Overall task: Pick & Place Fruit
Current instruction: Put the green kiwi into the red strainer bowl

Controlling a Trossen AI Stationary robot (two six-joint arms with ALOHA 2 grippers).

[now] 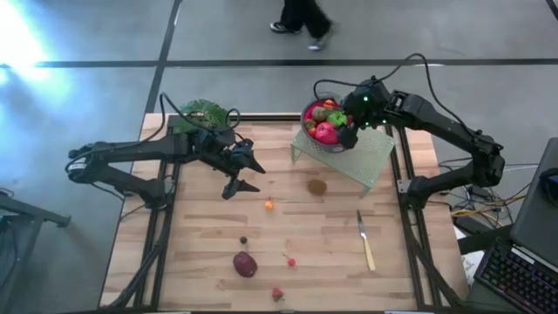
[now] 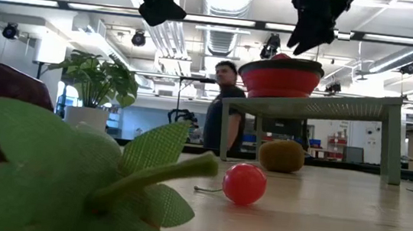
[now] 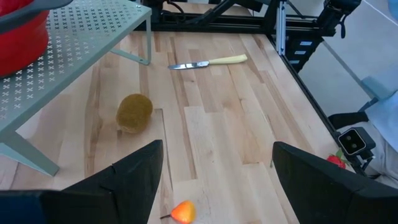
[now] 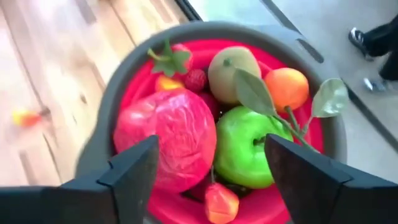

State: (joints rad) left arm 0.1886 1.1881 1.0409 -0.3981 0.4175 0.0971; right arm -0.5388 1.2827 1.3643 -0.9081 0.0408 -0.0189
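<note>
A red bowl stands on a grey mesh rack at the far right. It holds a red apple, a green apple, a kiwi, an orange and strawberries. My right gripper hangs open just above the bowl, with nothing between its fingers. On the table lie a kiwi, a small orange fruit, a maroon plum, a strawberry and a red cherry. My left gripper waits open above the table's left middle.
A pale-handled knife lies on the table's right side. A potted plant stands at the far left behind my left arm. A person stands beyond the far edge. A tiny dark fruit lies near the plum.
</note>
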